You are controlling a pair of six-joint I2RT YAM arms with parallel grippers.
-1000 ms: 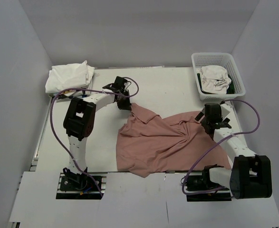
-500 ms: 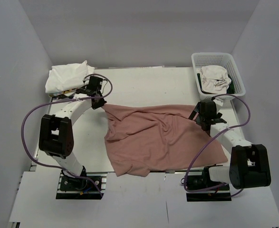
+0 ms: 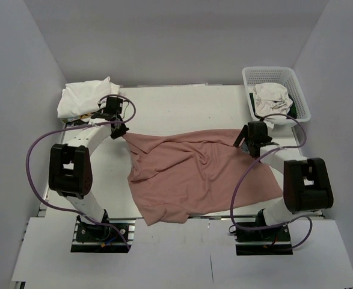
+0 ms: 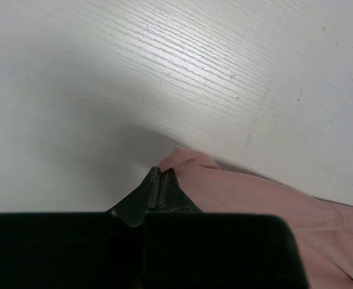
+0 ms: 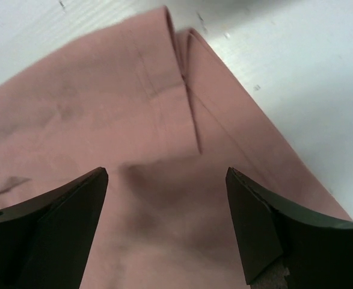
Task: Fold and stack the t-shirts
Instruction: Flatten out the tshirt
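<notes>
The dusty-pink t-shirt (image 3: 194, 171) lies spread and wrinkled across the middle of the table. My left gripper (image 3: 121, 131) is shut on its far left corner; in the left wrist view the closed tips (image 4: 159, 173) pinch the pink cloth (image 4: 248, 192). My right gripper (image 3: 246, 139) is open, low over the shirt's far right corner; the right wrist view shows both fingers (image 5: 74, 198) spread over the pink cloth (image 5: 164, 180). A folded white t-shirt (image 3: 86, 97) sits at the far left corner. Another white t-shirt (image 3: 271, 100) lies crumpled in the basket.
A white mesh basket (image 3: 275, 75) stands at the far right corner of the table. Purple cables loop from both arms. Grey walls close in the table on the left, the right and the back.
My left gripper pulled the shirt's corner to the left, spreading the bunched shirt out wide. My right gripper moved toward the far right corner of the shirt.
</notes>
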